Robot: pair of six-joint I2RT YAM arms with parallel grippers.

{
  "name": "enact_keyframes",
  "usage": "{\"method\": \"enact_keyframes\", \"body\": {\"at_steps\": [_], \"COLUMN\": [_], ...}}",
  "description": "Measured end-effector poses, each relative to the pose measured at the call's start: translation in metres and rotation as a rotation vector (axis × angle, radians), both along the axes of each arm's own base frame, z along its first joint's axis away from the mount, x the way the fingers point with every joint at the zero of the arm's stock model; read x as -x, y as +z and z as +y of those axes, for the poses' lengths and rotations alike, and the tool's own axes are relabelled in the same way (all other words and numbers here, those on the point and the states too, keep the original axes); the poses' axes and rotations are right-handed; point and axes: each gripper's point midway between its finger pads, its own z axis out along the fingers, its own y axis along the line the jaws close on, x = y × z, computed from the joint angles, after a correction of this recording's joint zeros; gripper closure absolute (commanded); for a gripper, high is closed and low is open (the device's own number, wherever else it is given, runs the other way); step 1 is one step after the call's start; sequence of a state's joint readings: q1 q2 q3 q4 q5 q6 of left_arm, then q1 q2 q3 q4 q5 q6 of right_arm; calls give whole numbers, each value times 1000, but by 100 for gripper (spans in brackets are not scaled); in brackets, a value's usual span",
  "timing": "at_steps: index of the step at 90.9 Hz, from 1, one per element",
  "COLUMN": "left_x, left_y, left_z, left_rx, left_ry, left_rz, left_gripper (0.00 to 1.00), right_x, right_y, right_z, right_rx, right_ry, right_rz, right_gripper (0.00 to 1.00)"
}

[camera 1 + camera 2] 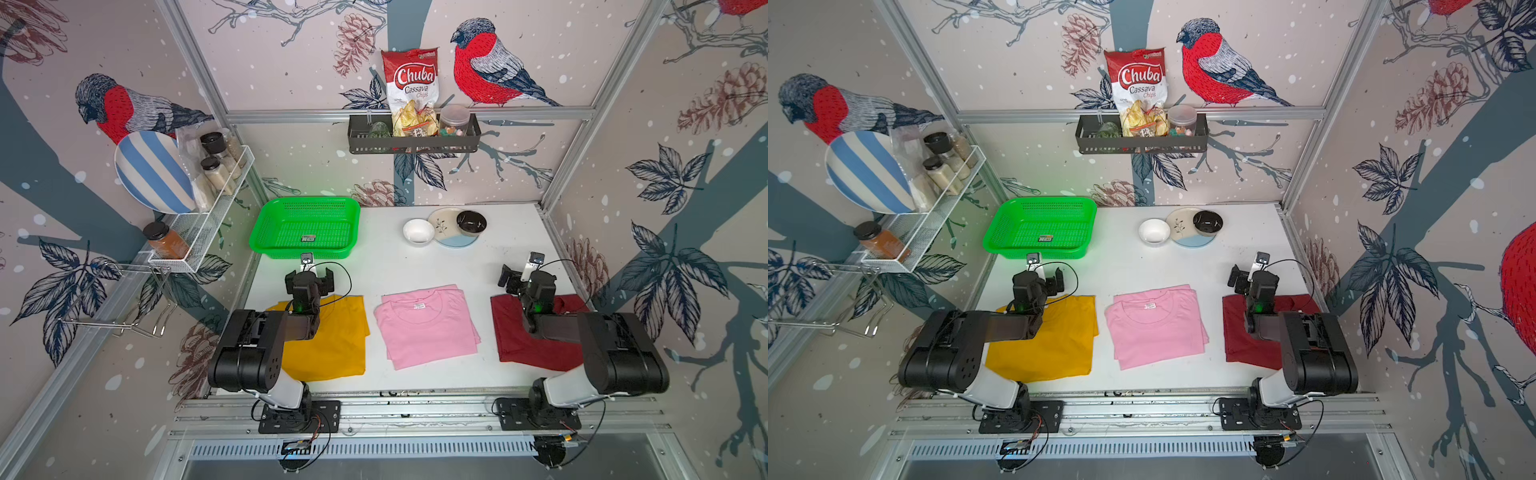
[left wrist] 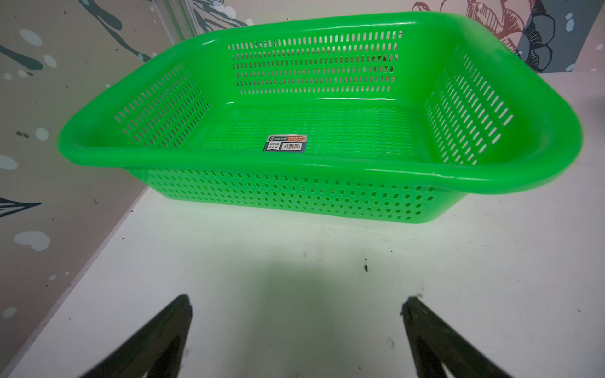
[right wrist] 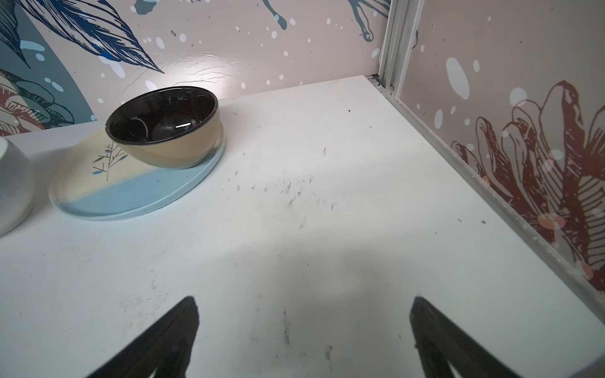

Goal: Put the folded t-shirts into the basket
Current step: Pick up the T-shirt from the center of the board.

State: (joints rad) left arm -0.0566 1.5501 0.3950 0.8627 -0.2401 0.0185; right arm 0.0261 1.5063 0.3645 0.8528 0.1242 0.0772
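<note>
the left gripper (image 2: 298, 302) hangs over the bare white table (image 2: 458, 261) with its 2 black fingers spread wide and nothing between them. just ahead of it stands the basket (image 2: 294, 162), bright green and upright, at the far left of the table close to the left wall. a small barcode sticker (image 2: 287, 143) lies on its perforated floor. in both top views the left arm reaches forward over the far corner of the yellow t-shirt (image 1: 332, 345), which lies flat at the near left of the table.

the right gripper (image 3: 304, 302) is also spread wide and holds nothing, hovering over bare table near the right wall. ahead of it and toward the middle, a dark bowl (image 3: 163, 121) stands on a cream and pale blue plate (image 3: 131, 196), with a white bowl (image 1: 418, 231) just beside the plate. the right arm stretches over the dark red t-shirt (image 1: 511, 332), which lies at the near right.

the pink t-shirt (image 1: 426, 332) lies between the other 2, apart from both, its white neck label (image 1: 419, 306) facing up. all 3 folded t-shirts sit in a row along the near side of the table, outside the basket. the yellow one is nearest to the basket.
</note>
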Motion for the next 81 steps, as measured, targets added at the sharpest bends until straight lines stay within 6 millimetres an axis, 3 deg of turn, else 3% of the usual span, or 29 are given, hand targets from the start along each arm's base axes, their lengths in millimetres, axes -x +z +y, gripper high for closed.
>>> {"method": "enact_keyframes", "body": {"at_steps": [68,74,81], "left_x": [0,0,0], "left_y": [0,0,0], "left_z": [0,0,0], "left_rx": [0,0,0], "left_ry": [0,0,-2], "left_rz": [0,0,0], "left_gripper": [1,1,1], "right_x": [2,4,6], "right_y": [1,13,45], "right_z": [-1,-3,-6], "right_rx": [-1,-4,-8], "right_ry": [-3,-8,-27], "right_rz": [-3,-28,-67], "right_gripper": [0,0,0]}}
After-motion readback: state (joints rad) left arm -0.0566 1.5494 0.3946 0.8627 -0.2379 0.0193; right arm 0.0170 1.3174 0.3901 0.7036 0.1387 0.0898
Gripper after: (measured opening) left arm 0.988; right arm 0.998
